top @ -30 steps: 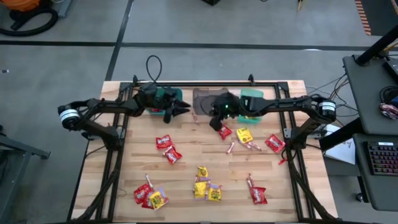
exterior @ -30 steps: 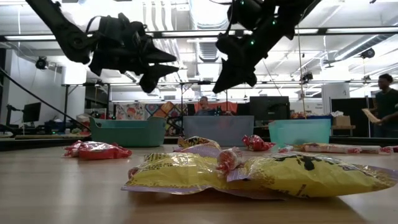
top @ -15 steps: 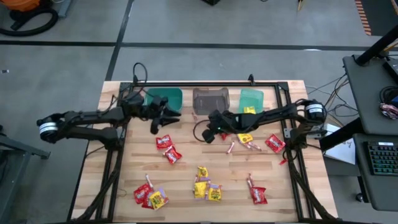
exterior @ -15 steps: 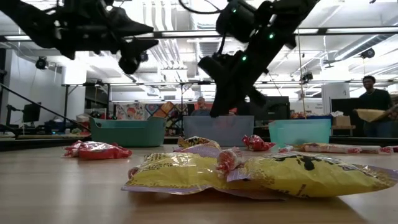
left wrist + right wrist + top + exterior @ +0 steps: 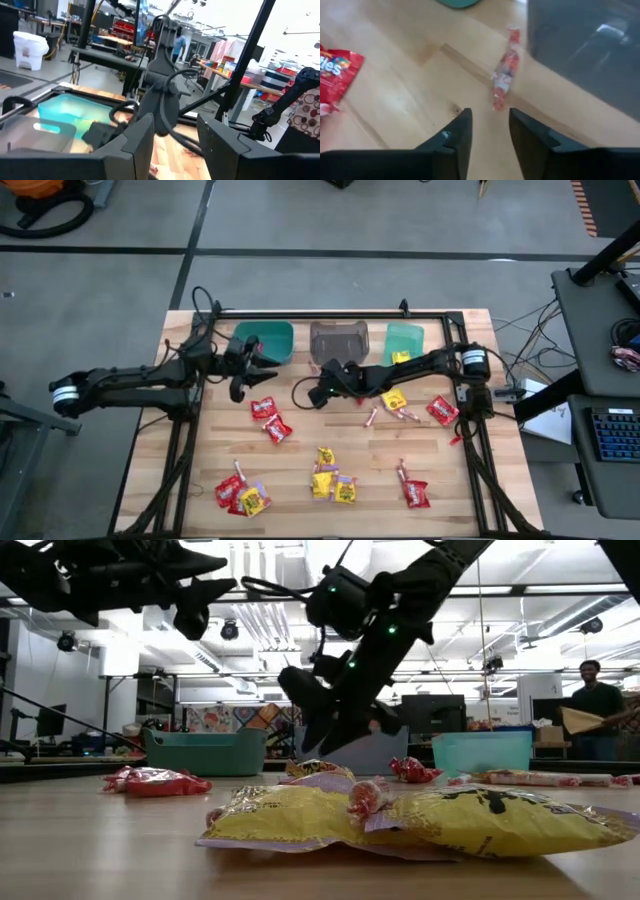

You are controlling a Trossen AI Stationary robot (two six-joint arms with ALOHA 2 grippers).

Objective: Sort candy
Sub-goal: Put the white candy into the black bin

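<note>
The candy lies scattered on the wooden table: red packets (image 5: 263, 408), a yellow packet (image 5: 392, 397), and mixed heaps near the front edge (image 5: 330, 480). A pinkish stick (image 5: 502, 75) lies flat on the wood beside the grey bin (image 5: 337, 340). My right gripper (image 5: 318, 393) hangs open just above the table short of that stick, slanting down, nothing between its fingers (image 5: 457, 135). My left gripper (image 5: 252, 375) is open and empty, raised in the air near the teal bin (image 5: 265, 340).
A green bin (image 5: 405, 340) with a yellow packet inside stands at the back right, beside the grey and teal bins. A black frame (image 5: 330, 315) runs round the table. More packets lie at the right (image 5: 441, 410) and front left (image 5: 240, 495). A person stands in the room behind (image 5: 597, 705).
My right gripper has swung from the grey and green bins toward the table's left and sunk close to the wood, rolling as it went, and has opened. My left gripper has drawn back from the teal bin toward the table's left edge and risen a little.
</note>
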